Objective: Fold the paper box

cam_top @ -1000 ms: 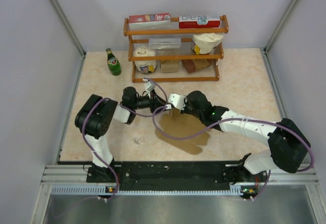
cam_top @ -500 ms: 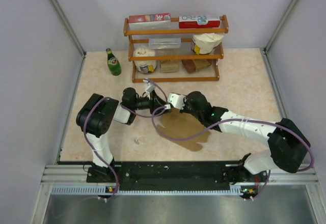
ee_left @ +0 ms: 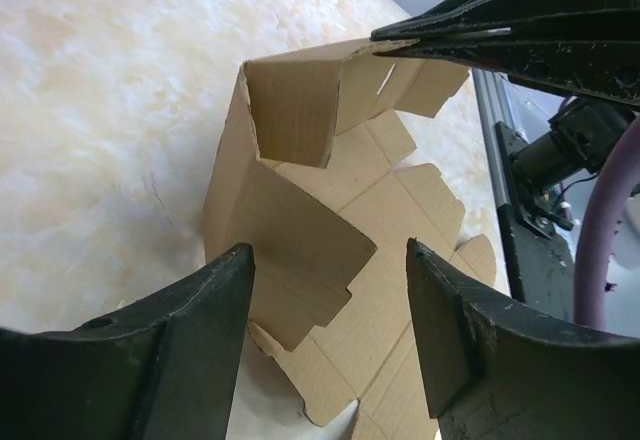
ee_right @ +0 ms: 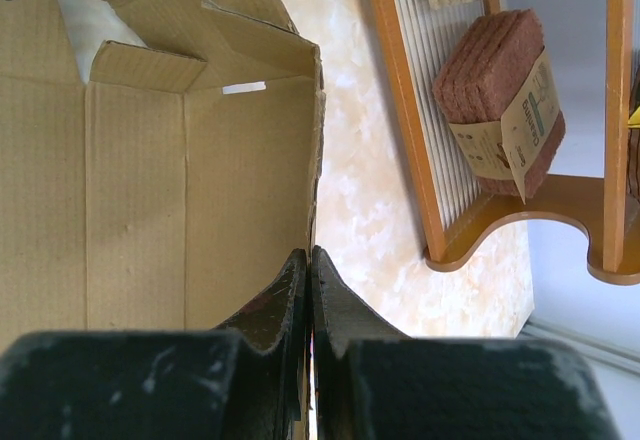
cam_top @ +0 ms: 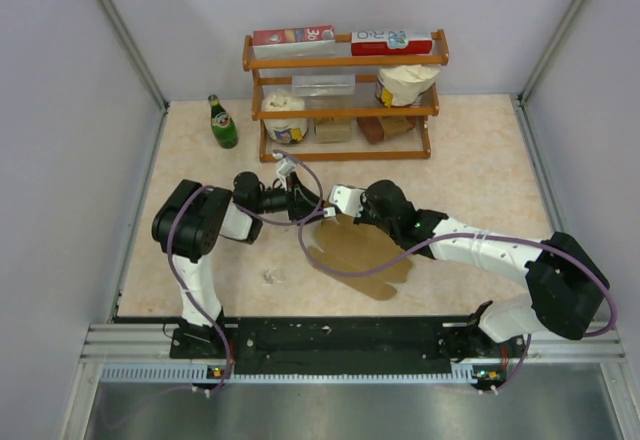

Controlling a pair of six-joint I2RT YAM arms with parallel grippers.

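paper box sits mid-desk, on the near side of the wooden rack. it's part folded: far-left wall raised, rest of the sheet flat. right pincer is clamped tight on the raised wall's edge. left pincer jaws are spread wide, holding nothing, a side flap just ahead.

l gripper spread, r gripper clamped

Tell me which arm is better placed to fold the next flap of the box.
Left, probably: the left gripper is open, facing the box flaps, while the right gripper is shut on the box edge.
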